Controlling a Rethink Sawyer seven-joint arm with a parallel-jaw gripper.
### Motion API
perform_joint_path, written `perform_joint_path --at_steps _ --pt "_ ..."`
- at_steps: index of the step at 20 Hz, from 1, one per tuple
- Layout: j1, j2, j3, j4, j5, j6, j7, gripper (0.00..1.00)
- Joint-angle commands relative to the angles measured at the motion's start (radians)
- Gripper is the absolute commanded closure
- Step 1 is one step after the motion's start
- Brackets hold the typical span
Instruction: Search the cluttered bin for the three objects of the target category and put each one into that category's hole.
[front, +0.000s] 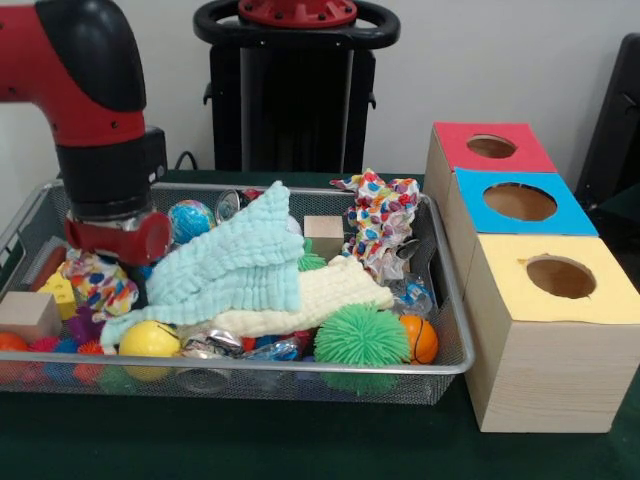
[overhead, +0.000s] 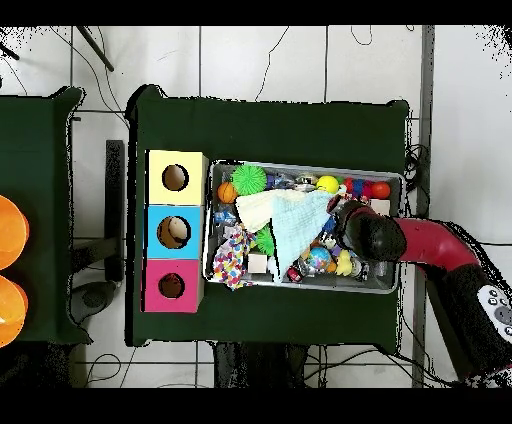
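Front view, nearest edge: the green table (front: 300, 440) is carrying a wire mesh bin (front: 300, 368) and, just beside the bin's right end, 3 wooden boxes in a row.
Yellow box (front: 555, 330): sitting nearest, with 1 round hole (front: 561, 276) in its top.
Bin, front row: an orange ball (front: 423, 338), a spiky green ball (front: 361, 335) touching it, crinkled foil wrappers (front: 210, 345) and a yellow ball (front: 148, 339) are lying along the near wall; a wooden cube (front: 28, 314) is resting at the left end.
Bin, middle: a pale cream cloth (front: 320, 298) is lying under a light blue cloth (front: 235, 265), which is draping over much of the clutter.
Blue box (front: 520, 205): standing behind the yellow one, hole facing up.
Bin, back: a multicoloured spotted cloth (front: 382, 222) is bunching up in the right rear corner, with a second wooden cube (front: 323, 236) beside it and a blue globe-patterned ball (front: 190, 220) further left.
Gripper (front: 112, 238): reaching down into the bin's left part, next to a spotted soft toy (front: 98, 284); its tips are sinking among the objects, so I cannot tell whether they are apart or together.
Red box (front: 490, 150): standing farthest, hole facing up.
Overhead view: the red arm (overhead: 440, 250) is stretching over the bin's end that lies away from the boxes.
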Motion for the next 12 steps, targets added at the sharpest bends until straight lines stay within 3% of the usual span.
perform_joint_path --at_steps 1,4,6,12 --pt "0.009 0.146 0.001 -0.098 -0.113 -0.055 -0.168 0.0" --pt "0.009 0.142 -0.002 -0.088 -0.12 -0.077 -0.151 0.0" --pt "0.017 0.135 0.003 -0.092 -0.129 -0.037 -0.189 0.0" --pt "0.043 0.071 -0.024 -0.039 -0.111 -0.028 -0.113 0.0"
